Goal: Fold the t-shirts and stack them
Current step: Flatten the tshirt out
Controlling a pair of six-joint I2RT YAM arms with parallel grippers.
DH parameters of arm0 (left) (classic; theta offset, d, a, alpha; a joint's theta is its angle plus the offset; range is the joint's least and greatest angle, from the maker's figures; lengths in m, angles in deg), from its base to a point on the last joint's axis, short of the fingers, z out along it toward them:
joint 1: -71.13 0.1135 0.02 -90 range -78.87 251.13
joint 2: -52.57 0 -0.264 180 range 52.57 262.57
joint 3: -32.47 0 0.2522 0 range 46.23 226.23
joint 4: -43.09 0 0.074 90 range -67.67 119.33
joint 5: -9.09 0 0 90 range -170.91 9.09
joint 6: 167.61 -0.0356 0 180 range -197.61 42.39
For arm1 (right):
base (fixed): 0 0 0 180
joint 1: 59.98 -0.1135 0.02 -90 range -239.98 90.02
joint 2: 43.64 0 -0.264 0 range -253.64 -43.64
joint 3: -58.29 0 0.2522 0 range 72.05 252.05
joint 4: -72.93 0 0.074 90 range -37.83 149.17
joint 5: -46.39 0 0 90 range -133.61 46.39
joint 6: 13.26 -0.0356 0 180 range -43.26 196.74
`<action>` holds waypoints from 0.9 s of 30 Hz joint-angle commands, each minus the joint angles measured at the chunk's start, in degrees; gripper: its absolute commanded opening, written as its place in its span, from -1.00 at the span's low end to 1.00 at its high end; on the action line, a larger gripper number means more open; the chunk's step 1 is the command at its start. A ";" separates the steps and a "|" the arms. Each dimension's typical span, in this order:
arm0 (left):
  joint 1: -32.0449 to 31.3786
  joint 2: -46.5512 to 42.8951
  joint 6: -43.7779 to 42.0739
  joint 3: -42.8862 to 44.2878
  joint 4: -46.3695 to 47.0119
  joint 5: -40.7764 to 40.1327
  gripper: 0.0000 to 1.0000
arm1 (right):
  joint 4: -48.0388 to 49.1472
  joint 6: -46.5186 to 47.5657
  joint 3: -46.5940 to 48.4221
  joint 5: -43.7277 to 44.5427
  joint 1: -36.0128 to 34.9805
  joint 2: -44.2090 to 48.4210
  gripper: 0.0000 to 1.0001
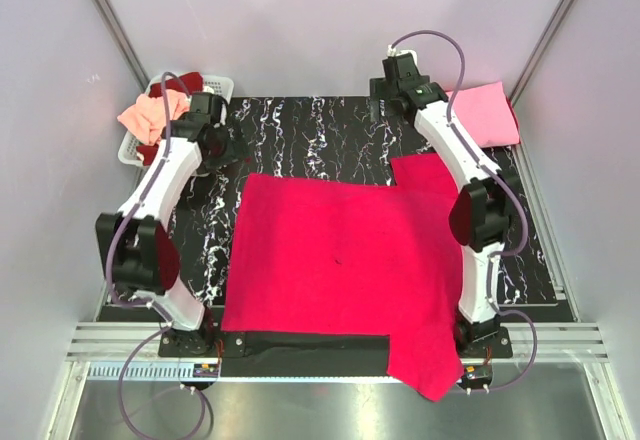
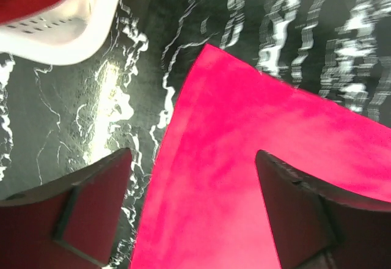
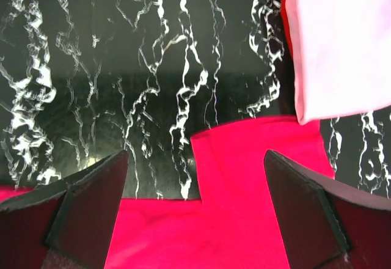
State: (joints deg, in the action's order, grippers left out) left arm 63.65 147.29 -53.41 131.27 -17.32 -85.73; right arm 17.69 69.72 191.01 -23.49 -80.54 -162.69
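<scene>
A bright crimson-red t-shirt (image 1: 340,260) lies spread flat on the black marbled mat, one sleeve at the far right and one hanging over the near edge. A folded light pink t-shirt (image 1: 485,112) lies at the far right corner. A peach shirt (image 1: 148,115) and a dark maroon shirt (image 1: 185,82) sit in the basket. My left gripper (image 2: 194,211) is open and empty above the red shirt's far left corner (image 2: 211,58). My right gripper (image 3: 195,211) is open and empty above the red sleeve (image 3: 256,153), with the pink shirt (image 3: 339,43) just beyond.
A white slotted plastic basket (image 1: 220,85) stands at the far left corner and shows in the left wrist view (image 2: 73,36). The black marbled mat (image 1: 310,135) is ringed by pale walls. A metal rail (image 1: 320,345) runs along the near edge.
</scene>
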 commanded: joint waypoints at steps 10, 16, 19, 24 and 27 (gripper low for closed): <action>-2.53 -24.75 5.23 -26.19 12.44 1.92 0.79 | 4.38 -7.91 -37.36 -1.90 2.26 29.83 0.99; -4.37 -23.27 8.74 -36.24 21.41 4.47 0.75 | 3.86 -9.41 -38.37 -6.14 6.40 22.64 0.99; -5.61 -19.93 10.06 -37.83 24.49 4.47 0.73 | 4.29 -8.27 -35.13 -6.06 7.55 16.40 0.99; -6.14 -14.83 12.18 -39.50 27.58 5.26 0.69 | 2.45 -7.83 -25.73 -7.63 7.72 3.40 0.99; -6.14 -12.81 12.71 -40.73 28.72 4.99 0.69 | 2.63 -7.48 -22.90 -10.44 7.72 -1.62 0.99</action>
State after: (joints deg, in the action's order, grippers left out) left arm 57.53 133.19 -42.54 91.51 6.39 -81.12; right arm 19.81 61.74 163.29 -30.55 -72.69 -161.77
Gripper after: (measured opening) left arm 0.849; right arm 0.994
